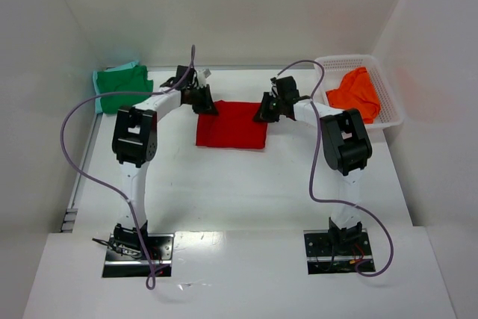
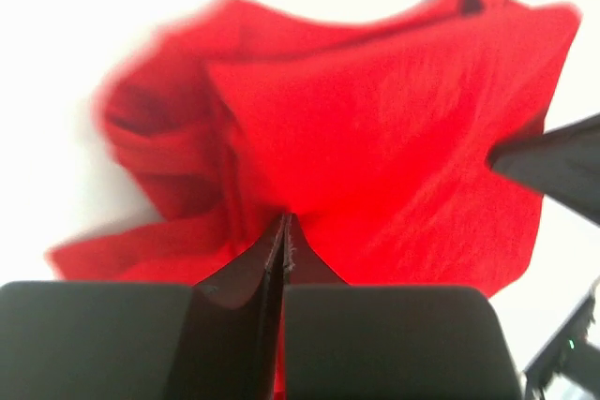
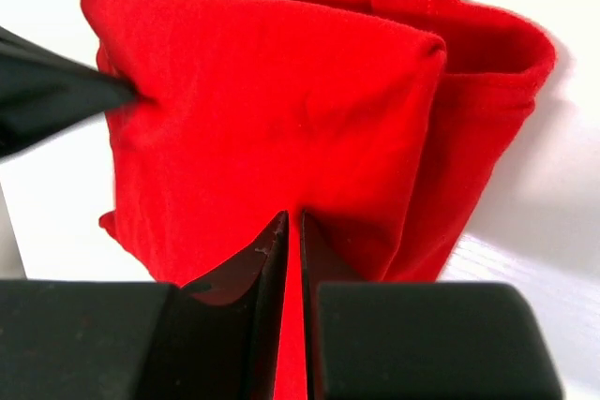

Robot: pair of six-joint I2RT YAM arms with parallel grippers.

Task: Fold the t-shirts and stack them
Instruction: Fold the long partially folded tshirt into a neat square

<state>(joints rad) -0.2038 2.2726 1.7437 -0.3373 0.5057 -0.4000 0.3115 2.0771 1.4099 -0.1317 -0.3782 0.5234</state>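
Top external: the red t-shirt point(image 1: 231, 126) lies approx mid-table, folded to a rough rectangle, plain, no print. The left gripper point(image 1: 203, 104) sits on its 10 o'clock corner, the right gripper point(image 1: 266, 111) on its 2 o'clock corner.

Left wrist view: claw fingers point(image 2: 234, 297) are pressed tight together w/ red cloth pinched at the tips. The fabric rises in loose folds beyond, blurred toward 9 o'clock.

Right wrist view: fingers point(image 3: 234, 288) are nearly together, w/ a thin strip of red cloth clamped betw them. The shirt shows a hemmed edge along 12 o'clock and a doubled layer at 3 o'clock. Each wrist view catches the other claw's black tip on the cloth.

At the table's 10 o'clock corner the green t-shirt point(image 1: 122, 87) is bunched close to the left wall. At 2 o'clock the orange t-shirt point(image 1: 357, 92) is heaped in the white basket point(image 1: 388, 110).

Edges/room: white walls point(image 1: 224, 13) close in at 9, 12 & 3 o'clock. Bare tabletop point(image 1: 239, 184) runs from the red shirt's near edge toward 6 o'clock, betw the arm bases. Purple cables point(image 1: 75, 155) loop off both arms, the left one swinging out toward the 9 o'clock table edge
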